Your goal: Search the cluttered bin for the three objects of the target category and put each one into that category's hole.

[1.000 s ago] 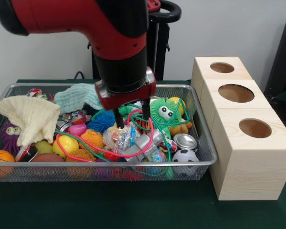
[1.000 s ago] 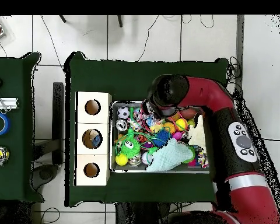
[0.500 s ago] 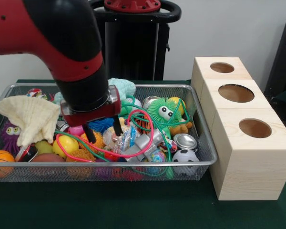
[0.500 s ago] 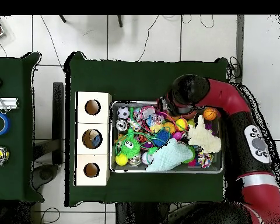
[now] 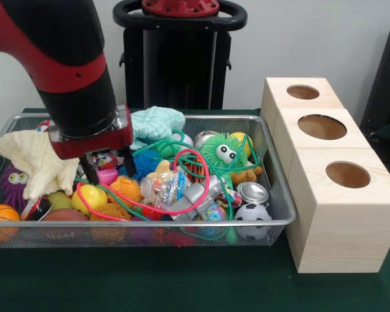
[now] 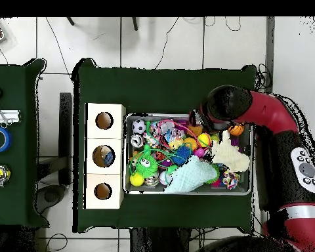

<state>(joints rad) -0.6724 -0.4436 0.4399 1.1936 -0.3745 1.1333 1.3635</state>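
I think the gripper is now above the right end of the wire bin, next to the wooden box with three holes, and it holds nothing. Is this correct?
Not quite. In the front view the gripper hangs over the left part of the wire bin, beside the cream cloth, far from the wooden box with three holes. The rest holds: its fingers are apart and hold nothing.

A dark green table (image 5: 182,286) carries two things directly. A wire mesh bin (image 5: 281,207) (heaped with toys and cloths) sits along the table's middle, and a pale wooden box (image 5: 341,224) with three round holes in its top stands just beside one short end of the bin, perhaps touching it. In the overhead view the table (image 6: 167,85) shows bare green cloth all round the bin (image 6: 188,192) and the box (image 6: 89,157), with the box nearer one table edge.
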